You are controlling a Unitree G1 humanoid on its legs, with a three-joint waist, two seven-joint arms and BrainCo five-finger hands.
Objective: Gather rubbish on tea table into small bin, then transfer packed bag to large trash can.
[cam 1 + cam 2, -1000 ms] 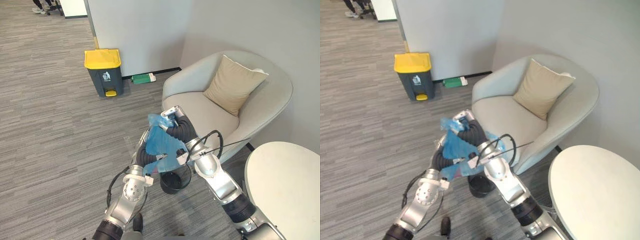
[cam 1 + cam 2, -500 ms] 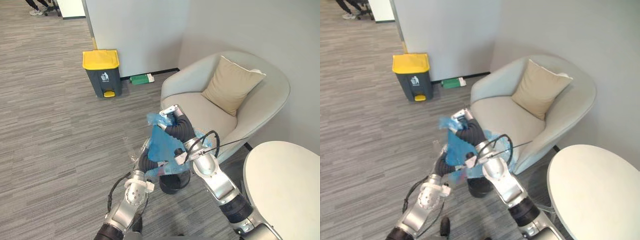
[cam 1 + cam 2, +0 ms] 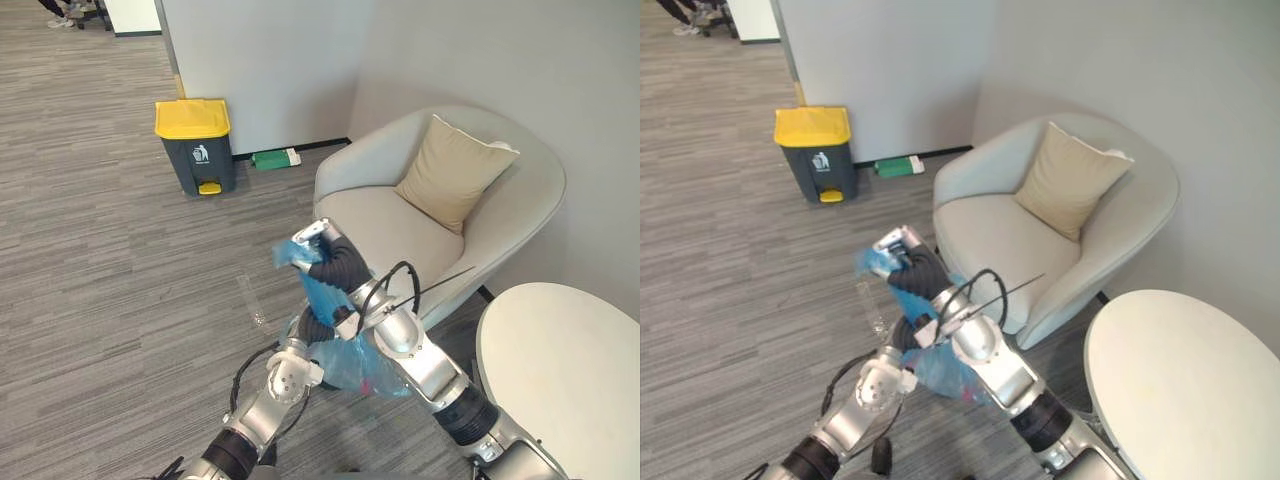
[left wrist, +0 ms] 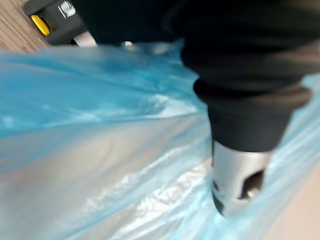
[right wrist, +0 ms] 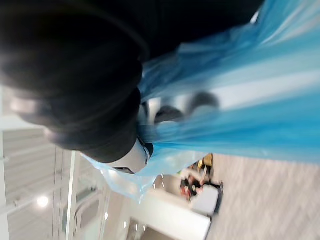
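A blue plastic bag (image 3: 350, 365) hangs in front of me, its full lower part bulging above the floor. My right hand (image 3: 308, 240) is raised and shut on the bag's bunched top (image 3: 880, 262); the right wrist view shows the blue film (image 5: 240, 110) drawn tight past its dark cover. My left hand (image 3: 312, 328) sits lower, pressed into the bag's side, with its fingers buried in the film (image 4: 100, 150). The large trash can (image 3: 195, 145), dark grey with a yellow lid, stands shut by the wall at the far left.
A pale armchair (image 3: 400, 225) with a tan cushion (image 3: 450, 170) stands just behind the bag. The round white tea table (image 3: 560, 370) is at the lower right. A green packet (image 3: 270, 158) lies by the wall. Grey carpet stretches to the left.
The bag now hangs lower, over the small black bin, which it now hides. My right hand has kept the bag's top in about the same place. The camera has shifted a little.
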